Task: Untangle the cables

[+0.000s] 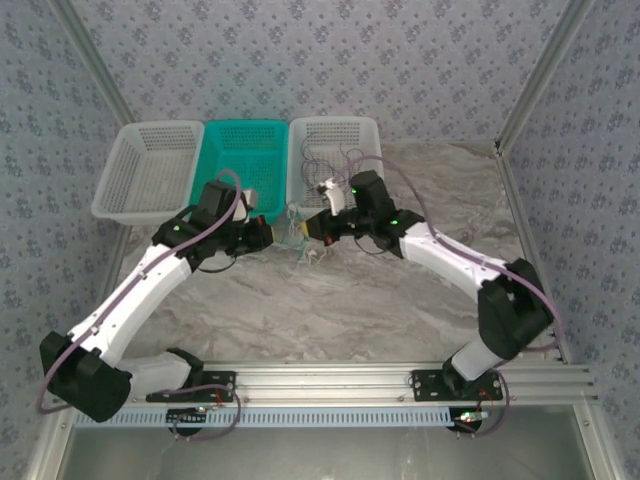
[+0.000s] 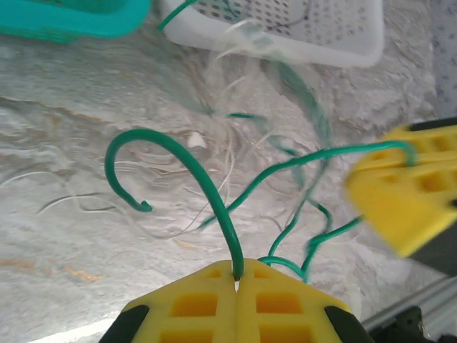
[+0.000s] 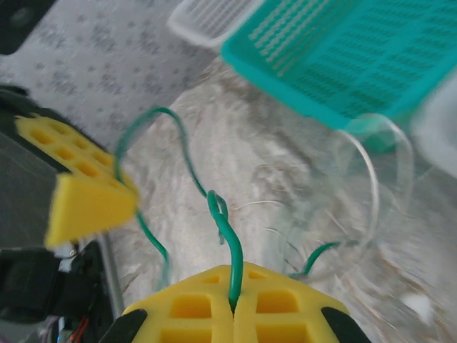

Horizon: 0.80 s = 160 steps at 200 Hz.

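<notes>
Cables (image 1: 303, 246): thin, limp wires in green, white and dark grey; they crossed in a loose tangle in the air above the table, just in front of the baskets and between my two grippers
Green cable (image 2: 207, 187): smooth, round and glossy; one free end curled over into a hook; pale, hair-fine white strands showed beneath it
Left gripper (image 2: 237, 277): my yellow fingers, moulded with square pockets, were pressed together; they pinched the green cable at the very tips, and it rose straight out of the seam
Right gripper (image 3: 234, 287): my fingers were pressed together here too; they pinched a green strand that climbed from the seam into a small kinked loop; I could not tell whether it was the same cable
White basket (image 1: 335, 135): perforated plastic, rectangular, on the right of the row; several thin dark wires lay inside; a green wire reached up to its near wall
Teal basket (image 1: 245, 150): the same lattice plastic, in the middle, touching its neighbours
Second white basket (image 1: 150, 165): on the left
Table (image 1: 330, 310): pale, marbled, matte
</notes>
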Available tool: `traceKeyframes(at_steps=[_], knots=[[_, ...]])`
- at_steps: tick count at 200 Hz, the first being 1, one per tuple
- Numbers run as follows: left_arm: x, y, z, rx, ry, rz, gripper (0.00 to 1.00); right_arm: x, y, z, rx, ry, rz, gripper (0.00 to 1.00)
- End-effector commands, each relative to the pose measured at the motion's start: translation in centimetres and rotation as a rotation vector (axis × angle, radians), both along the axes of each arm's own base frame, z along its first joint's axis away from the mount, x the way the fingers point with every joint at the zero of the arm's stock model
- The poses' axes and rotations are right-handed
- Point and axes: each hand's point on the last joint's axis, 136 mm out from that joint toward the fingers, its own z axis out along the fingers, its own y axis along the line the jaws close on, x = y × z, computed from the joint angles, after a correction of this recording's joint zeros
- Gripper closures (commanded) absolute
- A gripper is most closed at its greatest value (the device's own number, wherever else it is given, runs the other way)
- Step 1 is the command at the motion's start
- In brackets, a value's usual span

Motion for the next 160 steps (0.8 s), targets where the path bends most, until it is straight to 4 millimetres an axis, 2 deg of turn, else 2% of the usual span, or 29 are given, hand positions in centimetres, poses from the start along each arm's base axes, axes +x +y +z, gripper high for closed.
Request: traceKeyframes(at_steps=[1, 20, 41, 81, 104, 123, 160], knots=[[0.0, 5.1, 0.6, 0.059, -0.033, 0.197, 1.0, 2.9, -6.8, -0.5, -0.005, 0.068, -0.316, 1.0], [-0.3, 7.3, -0.3, 0.045, -0.005, 0.287, 1.0, 3.4, -12.3, -1.7, 0.003, 0.121, -0.51, 1.0], [-0.7, 8.4, -1.2, 0.049, 0.025, 0.328, 1.0, 2.4, -16.9, -2.1, -0.033, 0.116, -0.635, 1.0], [-0.1, 7.9, -1.5, 0.034, 0.03, 0.321, 1.0, 0.0, -22.6, -3.0, -0.088, 0.152, -0.794, 1.0], [0.5, 7.4, -1.3, 0.015, 0.018, 0.308, 1.0, -1.1, -25.3, -4.2, -0.099, 0.181, -0.904, 1.0], [0.9, 6.9, -0.3, -0.008, -0.015, 0.283, 1.0, -1.8, -26.7, -5.3, -0.102, 0.209, -0.968, 1.0], [3.0, 5.3, 6.5, -0.084, -0.239, 0.187, 1.0, -3.3, -28.3, -8.2, -0.188, 0.287, -1.039, 1.0]])
